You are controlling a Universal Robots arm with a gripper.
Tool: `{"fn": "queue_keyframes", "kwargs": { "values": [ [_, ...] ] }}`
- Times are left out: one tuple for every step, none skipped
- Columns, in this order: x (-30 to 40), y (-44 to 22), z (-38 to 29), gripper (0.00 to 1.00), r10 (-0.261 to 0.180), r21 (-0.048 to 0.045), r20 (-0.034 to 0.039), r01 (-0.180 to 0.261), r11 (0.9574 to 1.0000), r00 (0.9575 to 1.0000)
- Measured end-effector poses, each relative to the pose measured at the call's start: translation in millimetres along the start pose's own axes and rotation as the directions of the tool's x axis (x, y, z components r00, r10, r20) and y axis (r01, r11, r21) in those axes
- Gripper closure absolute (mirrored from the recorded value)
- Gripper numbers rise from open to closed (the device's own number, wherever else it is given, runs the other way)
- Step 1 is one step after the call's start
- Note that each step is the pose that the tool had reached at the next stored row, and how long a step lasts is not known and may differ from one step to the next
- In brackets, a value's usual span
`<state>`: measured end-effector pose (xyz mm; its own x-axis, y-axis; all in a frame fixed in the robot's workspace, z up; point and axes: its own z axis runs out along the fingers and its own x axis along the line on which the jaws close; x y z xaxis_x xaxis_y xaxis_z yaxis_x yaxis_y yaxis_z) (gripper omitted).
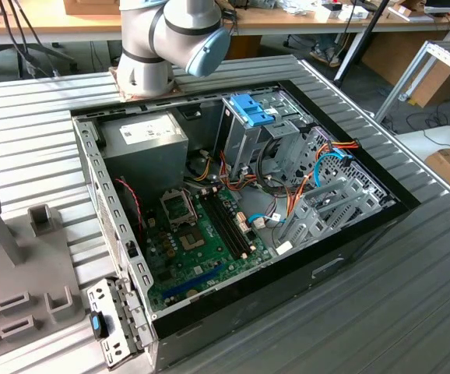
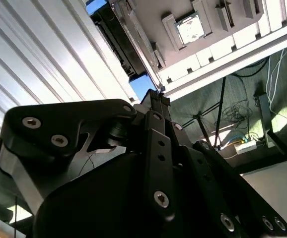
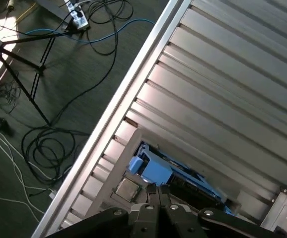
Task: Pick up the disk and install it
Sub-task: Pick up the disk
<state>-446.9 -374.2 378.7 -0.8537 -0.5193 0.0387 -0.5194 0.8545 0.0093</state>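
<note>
The disk (image 3: 185,182) is a dark flat slab seen edge-on with blue plastic rails, one chunky blue end (image 3: 151,168) nearest the fingertips. It lies along the border between the ribbed metal table (image 3: 223,84) and a grey fixture tray (image 3: 114,171). In the second wrist view the disk (image 2: 119,47) runs between two blue ends. My gripper (image 3: 159,192) (image 2: 158,93) hangs right over it with its fingers pressed close together. I cannot tell whether they touch the disk. The open computer case (image 1: 365,234) sits on the table, its metal drive cage (image 1: 244,144) topped by a blue latch.
The arm's base (image 1: 151,47) stands behind the case. A grey power-supply box (image 1: 143,136) and the motherboard (image 1: 202,241) fill the case's left half. A grey fixture (image 1: 15,273) is at the exterior view's left. Beyond the table edge are floor cables (image 3: 49,144) and a stand.
</note>
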Motion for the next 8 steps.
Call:
{"fn": "queue_keyframes", "kwargs": {
  "values": [
    [0.0, 0.0, 0.0, 0.89, -0.033, 0.0013, -0.0004, 0.033, 0.9995, 0.9995],
    [0.0, 0.0, 0.0, 0.89, -0.058, 0.0023, -0.0006, 0.058, 0.9983, 0.9983],
    [0.0, 0.0, 0.0, 0.89, -0.073, 0.0028, -0.0008, 0.073, 0.9974, 0.9974],
    [0.0, 0.0, 0.0, 0.89, -0.086, 0.0033, -0.001, 0.086, 0.9963, 0.9963],
    [0.0, 0.0, 0.0, 0.89, -0.131, 0.005, -0.0016, 0.131, 0.9913, 0.9914],
    [0.0, 0.0, 0.0, 0.89, -0.16, 0.0061, -0.002, 0.16, 0.9871, 0.9871],
    [0.0, 0.0, 0.0, 0.89, -0.18, 0.0068, -0.0023, 0.18, 0.9837, 0.9837],
    [0.0, 0.0, 0.1, 0.89, -0.193, 0.0074, -0.0026, 0.193, 0.9811, 0.9811]
  ]
}}
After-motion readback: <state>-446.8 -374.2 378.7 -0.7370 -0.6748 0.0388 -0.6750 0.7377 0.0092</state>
